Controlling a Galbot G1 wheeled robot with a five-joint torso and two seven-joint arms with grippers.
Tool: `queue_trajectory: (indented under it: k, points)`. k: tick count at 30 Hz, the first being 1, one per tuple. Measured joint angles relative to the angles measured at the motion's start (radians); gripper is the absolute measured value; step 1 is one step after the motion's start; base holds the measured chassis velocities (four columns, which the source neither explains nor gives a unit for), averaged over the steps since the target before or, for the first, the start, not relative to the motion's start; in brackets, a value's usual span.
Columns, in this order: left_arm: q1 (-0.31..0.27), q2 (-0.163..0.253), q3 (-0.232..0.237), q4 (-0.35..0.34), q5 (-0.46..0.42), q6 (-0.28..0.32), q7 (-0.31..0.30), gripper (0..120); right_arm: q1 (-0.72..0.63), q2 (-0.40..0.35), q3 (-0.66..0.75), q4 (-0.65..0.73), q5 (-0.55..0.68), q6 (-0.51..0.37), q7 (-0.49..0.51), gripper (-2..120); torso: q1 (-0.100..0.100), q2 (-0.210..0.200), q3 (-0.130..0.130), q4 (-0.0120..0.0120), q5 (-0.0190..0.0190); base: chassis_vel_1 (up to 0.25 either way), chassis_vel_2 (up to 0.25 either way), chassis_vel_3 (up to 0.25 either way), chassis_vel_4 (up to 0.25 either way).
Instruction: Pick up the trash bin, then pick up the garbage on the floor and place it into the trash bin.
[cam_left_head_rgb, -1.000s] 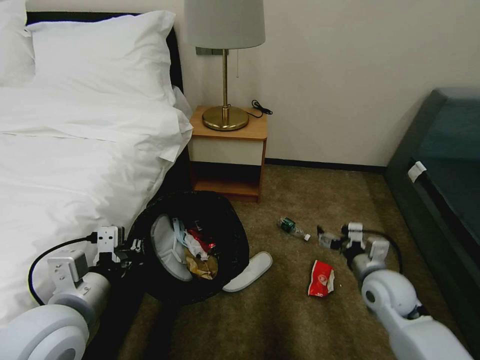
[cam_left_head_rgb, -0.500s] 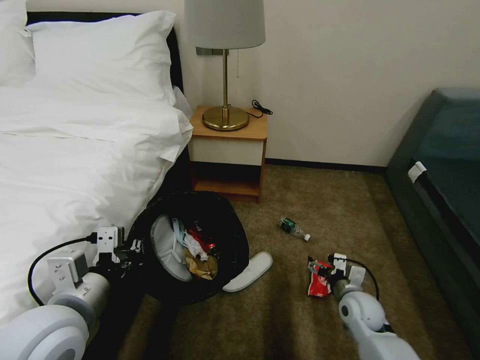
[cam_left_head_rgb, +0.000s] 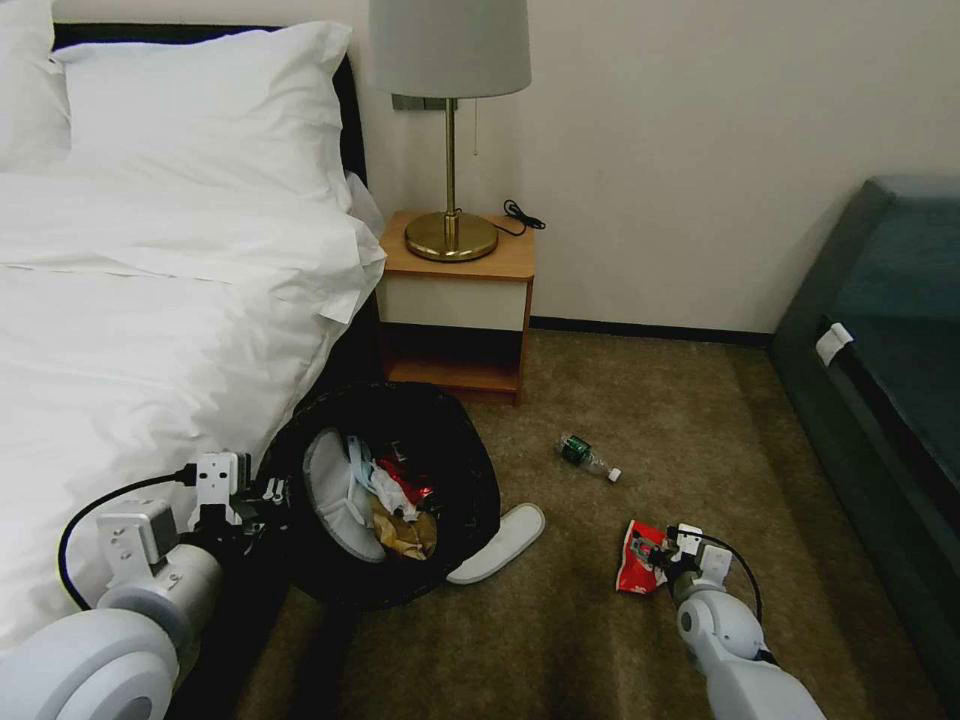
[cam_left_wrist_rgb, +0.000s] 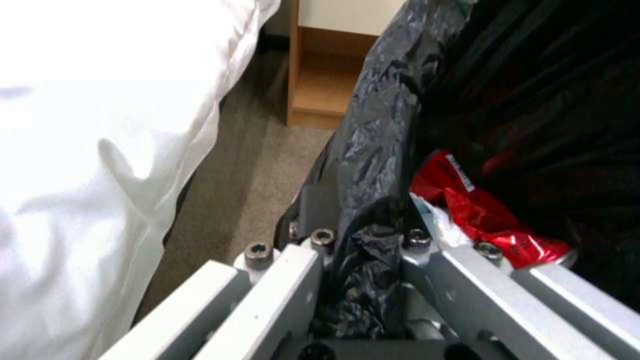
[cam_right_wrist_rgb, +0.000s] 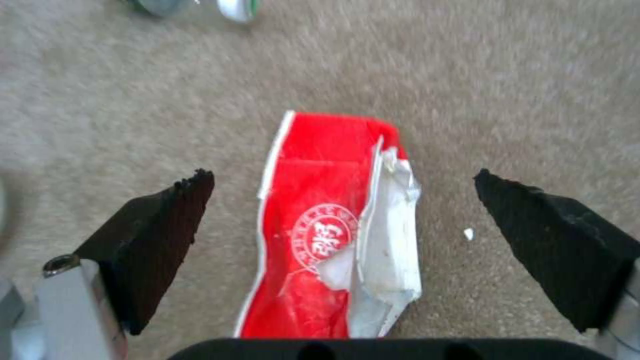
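Right wrist view, red wrapper (cam_right_wrist_rgb: 320, 235) between spread right tool (cam_right_wrist_rgb: 343, 210) fingers

The green bottle (cam_right_wrist_rgb: 193, 4) is cut off by the right wrist view's edge and blurred. The slipper (cam_left_head_rgb: 497, 542) is partly hidden behind the trash bin (cam_left_head_rgb: 470, 480), perhaps its heel.

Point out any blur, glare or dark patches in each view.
Head view: evenly lit, but the bin's inside is dark. Left wrist view: the white bedsheet is blown out, and the bin liner is glossy. Right wrist view: the carpet and the green bottle at the edge are soft; the red wrapper is fairly sharp.
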Motion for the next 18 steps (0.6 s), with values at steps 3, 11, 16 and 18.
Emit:
queue_trajectory:
  k: [3,11,16,18]
  points:
    - [0.000,-0.002,0.004,0.000,0.004,0.000,0.001,2,0.039,0.010,-0.008,-0.090,-0.001,0.020,-0.019,100,0.000,0.000,0.000,-0.0001,-0.0001,0.000,0.000,0.000,0.000]
    - [0.001,-0.007,0.007,0.000,0.008,0.000,0.001,2,0.109,0.034,-0.043,-0.259,-0.012,0.077,-0.028,100,0.000,0.000,0.000,0.0000,0.0000,0.000,0.000,0.000,0.000]
    - [0.002,-0.007,0.007,0.000,0.009,0.000,0.002,2,0.134,0.042,-0.044,-0.320,-0.015,0.096,-0.021,100,0.000,0.000,0.000,0.0000,0.0000,0.000,0.000,0.000,0.000]
    - [0.002,-0.007,0.007,0.000,0.009,0.000,0.002,2,0.150,0.045,-0.045,-0.356,-0.015,0.108,-0.015,100,0.000,0.000,0.000,0.0000,0.0000,0.000,0.000,0.000,0.000]
